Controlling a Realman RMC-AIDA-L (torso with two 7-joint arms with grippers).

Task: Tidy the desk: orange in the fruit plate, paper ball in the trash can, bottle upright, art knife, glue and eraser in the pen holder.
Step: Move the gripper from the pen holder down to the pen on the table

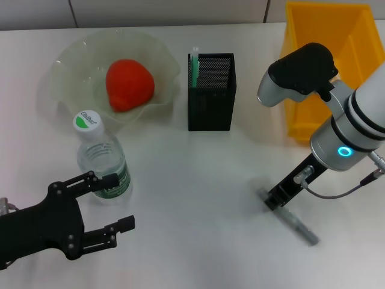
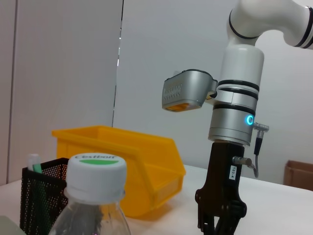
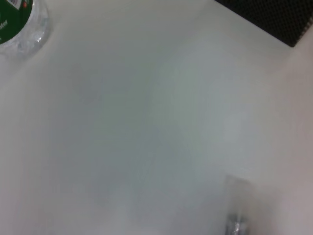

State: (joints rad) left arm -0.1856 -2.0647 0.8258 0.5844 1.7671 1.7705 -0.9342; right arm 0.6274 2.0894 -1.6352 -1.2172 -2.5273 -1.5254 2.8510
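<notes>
The orange (image 1: 128, 84) lies in the pale-green fruit plate (image 1: 72, 57) at the back left. The bottle (image 1: 101, 159) stands upright in front of the plate; its cap shows in the left wrist view (image 2: 95, 176). My left gripper (image 1: 114, 201) is open at the front left, its upper finger right beside the bottle's label. A grey art knife (image 1: 298, 226) lies flat at the front right. My right gripper (image 1: 275, 198) points down onto its far end. The pen holder (image 1: 210, 93) holds a white-green stick (image 1: 195, 60). The paper ball and eraser are out of view.
The yellow trash can (image 1: 319, 24) stands at the back right, behind my right arm (image 1: 346, 129); it also shows in the left wrist view (image 2: 142, 161). The white table (image 1: 198, 180) runs between the bottle and the knife.
</notes>
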